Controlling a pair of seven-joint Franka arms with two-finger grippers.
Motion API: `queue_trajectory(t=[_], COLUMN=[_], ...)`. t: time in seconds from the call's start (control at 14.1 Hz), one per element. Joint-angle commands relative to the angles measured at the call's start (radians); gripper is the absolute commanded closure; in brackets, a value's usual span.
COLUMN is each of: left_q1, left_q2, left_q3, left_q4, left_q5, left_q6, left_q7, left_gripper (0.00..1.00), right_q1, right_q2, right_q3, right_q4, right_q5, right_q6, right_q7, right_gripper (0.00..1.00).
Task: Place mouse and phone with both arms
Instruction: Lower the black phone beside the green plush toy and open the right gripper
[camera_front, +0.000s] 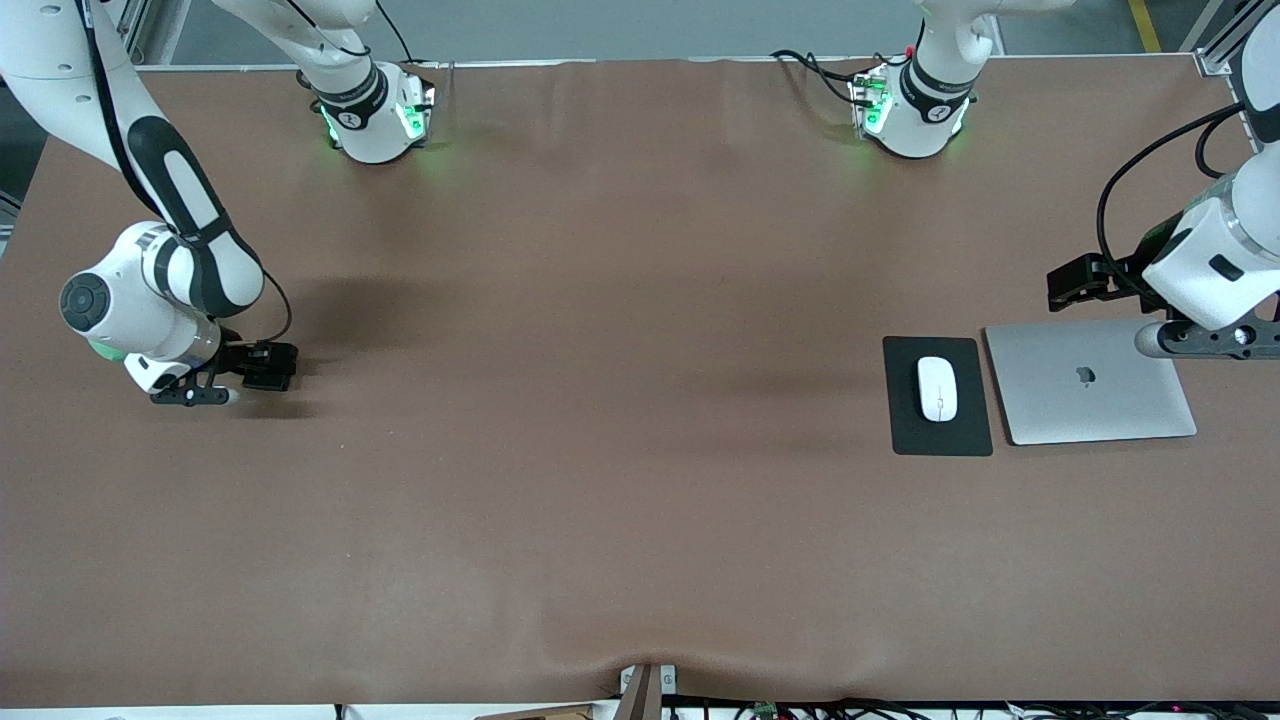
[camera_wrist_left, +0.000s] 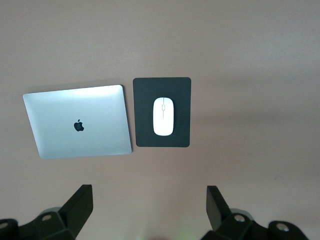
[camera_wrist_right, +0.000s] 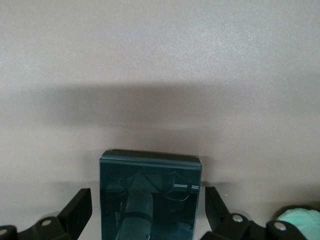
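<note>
The mouse (camera_front: 937, 388) lies on a black pad (camera_front: 938, 440) beside a closed laptop (camera_front: 1090, 400). The left tool (camera_wrist_left: 150, 210) hangs spread above the laptop. The phone (camera_wrist_right: 150, 200) lies on the desk (camera_front: 600, 450) between the right tool's (camera_wrist_right: 148, 212) spread fingers (camera_wrist_right: 80, 207).

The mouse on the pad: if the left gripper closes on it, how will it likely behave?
The mouse has a smooth, domed white shell, so the fingers may slip along its curved sides. It looks small and rigid, probably light. It lies flat on the thin black mouse pad, so a push would more likely slide it than roll it. The left gripper is open, well above it.
</note>
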Motion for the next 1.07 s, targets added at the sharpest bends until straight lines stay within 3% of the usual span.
queue_trajectory(t=[0.0,0.43,0.64,0.78,1.0], left_q1=[0.001,0.026,0.027,0.026,0.029], left_q2=[-0.013,-0.047,-0.076,-0.132,-0.283], left_q3=[0.004,-0.007,-0.007,-0.010,-0.012], left_q4=[0.011,0.000,-0.037,-0.116,-0.340], left_q5=[-0.003,-0.026,-0.028,-0.028,-0.031], left_q6=[-0.009,-0.012,-0.009,0.019,0.143], left_q7=[-0.012,-0.015,-0.015,-0.016,-0.016], left_gripper=[0.00,0.00,0.00,0.00,0.00], right_q1=[-0.004,0.037,0.071,0.089,0.125], right_q2=[-0.070,-0.162,-0.213,-0.216,-0.260], right_q3=[0.016,0.014,0.016,0.019,0.022], right_q4=[-0.021,0.041,0.181,0.312,0.439], right_q5=[-0.014,-0.015,-0.018,-0.020,-0.032], right_q6=[-0.009,-0.047,-0.278,-0.459,-0.673], right_q7=[-0.002,0.002,0.007,0.027,0.063], right_gripper=[0.00,0.00,0.00,0.00,0.00])
